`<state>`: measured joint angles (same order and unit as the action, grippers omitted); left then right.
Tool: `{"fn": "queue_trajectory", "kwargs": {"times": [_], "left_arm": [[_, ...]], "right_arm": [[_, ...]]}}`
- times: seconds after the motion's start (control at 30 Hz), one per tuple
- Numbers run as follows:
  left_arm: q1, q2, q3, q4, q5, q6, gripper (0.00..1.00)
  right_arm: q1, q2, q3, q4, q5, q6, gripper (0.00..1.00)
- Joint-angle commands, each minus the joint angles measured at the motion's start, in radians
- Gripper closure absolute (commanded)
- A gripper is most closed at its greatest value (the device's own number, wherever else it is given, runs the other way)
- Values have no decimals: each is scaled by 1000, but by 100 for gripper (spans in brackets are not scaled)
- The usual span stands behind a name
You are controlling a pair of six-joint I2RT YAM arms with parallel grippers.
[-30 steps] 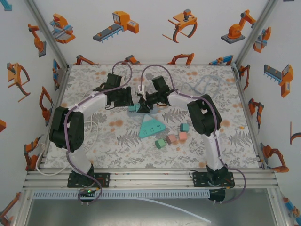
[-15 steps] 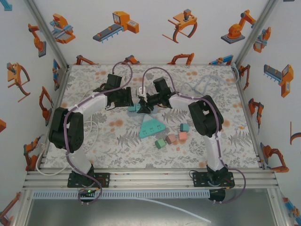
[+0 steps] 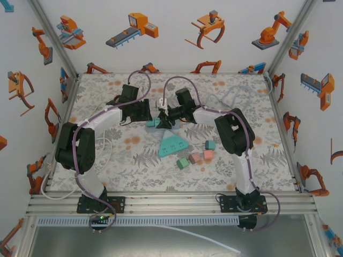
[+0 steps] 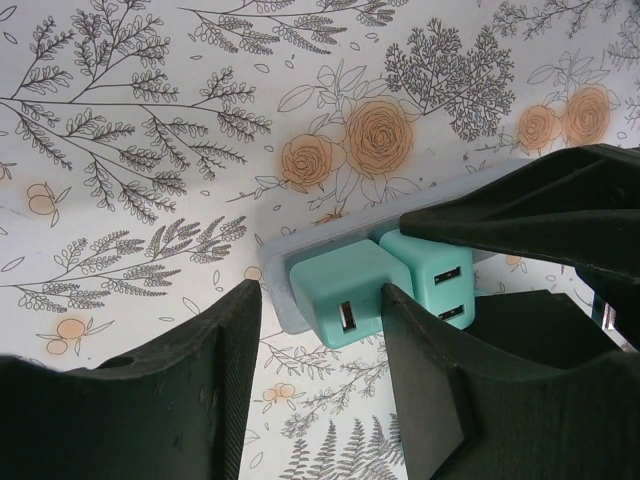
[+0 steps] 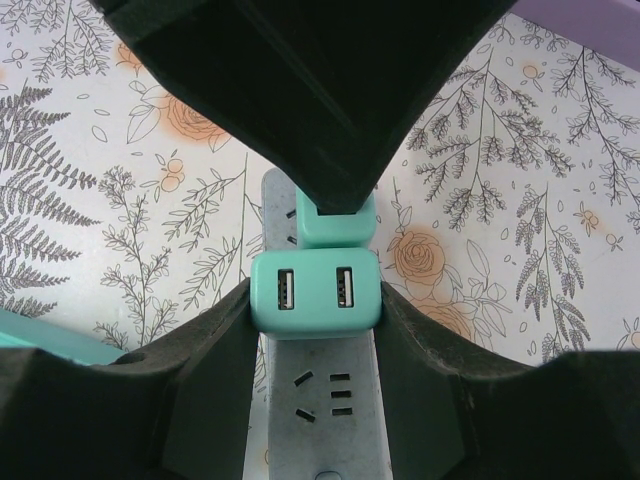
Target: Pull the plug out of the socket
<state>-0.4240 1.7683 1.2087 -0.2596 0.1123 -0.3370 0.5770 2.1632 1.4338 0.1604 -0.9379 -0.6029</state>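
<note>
Right gripper [image 5: 315,312] farther, flush on plug [image 5: 312,288]

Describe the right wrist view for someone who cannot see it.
The right arm's fingers clamp both sides of a teal plug seated on a grey power strip. A second teal plug sits just behind it, under the left arm's black fingers.

Teal triangular power strip [image 3: 171,144] lies on floral-print table cover [image 3: 107,160]. Near its right side: small teal cube [image 3: 210,144], pink cube [image 3: 208,155], salmon cube [image 3: 195,158], green cube [image 3: 183,162].
</note>
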Motion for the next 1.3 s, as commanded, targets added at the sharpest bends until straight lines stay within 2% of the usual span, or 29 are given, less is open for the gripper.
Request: {"fn": "queue_trajectory", "kwargs": {"times": [0.0,0.23,0.63,1.17,1.2,1.27], "left_arm": [[-26,97,-96,-224,-53,53,50],[-26,100,-109,-212,-46,52,50],[-25,96,-118,-203,-52,52,50],[-21,82,-125,-196,-47,52,50],[-22,79,-125,-196,-47,52,50],[-21,78,-125,-189,-40,49,50]], "right_arm": [[16,-90,71,77,-135,-7,100],[20,-110,101,20,-103,-11,100],[19,-193,93,81,-70,25,100],[-3,-270,-19,119,-10,24,100],[-3,-267,-32,103,9,12,94],[-3,-256,-65,89,46,-15,67]]}}
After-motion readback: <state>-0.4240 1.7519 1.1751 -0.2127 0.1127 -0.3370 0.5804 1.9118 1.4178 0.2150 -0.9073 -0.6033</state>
